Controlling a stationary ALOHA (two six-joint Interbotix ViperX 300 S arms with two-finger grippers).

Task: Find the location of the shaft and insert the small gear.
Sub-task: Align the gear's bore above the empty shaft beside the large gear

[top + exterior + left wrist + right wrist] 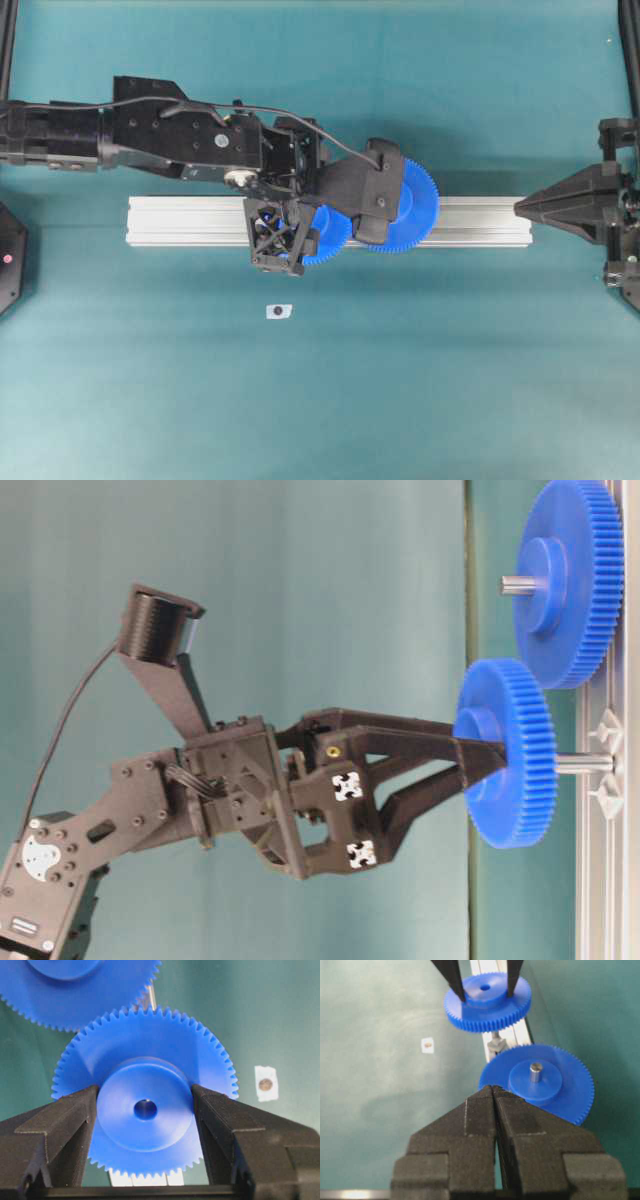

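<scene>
Small gear (145,1105) gripped at hub by L jaws, above shaft (496,1040); R jaws closed, empty.

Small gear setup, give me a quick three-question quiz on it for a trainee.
1. True or false: the left gripper grips the small gear by its teeth.
2. The right gripper is: A open, B shut on the shaft, C shut and empty.
3. Fill in: the larger gear is mounted on the aluminium ___.
Key: 1 false; 2 C; 3 rail.
</scene>
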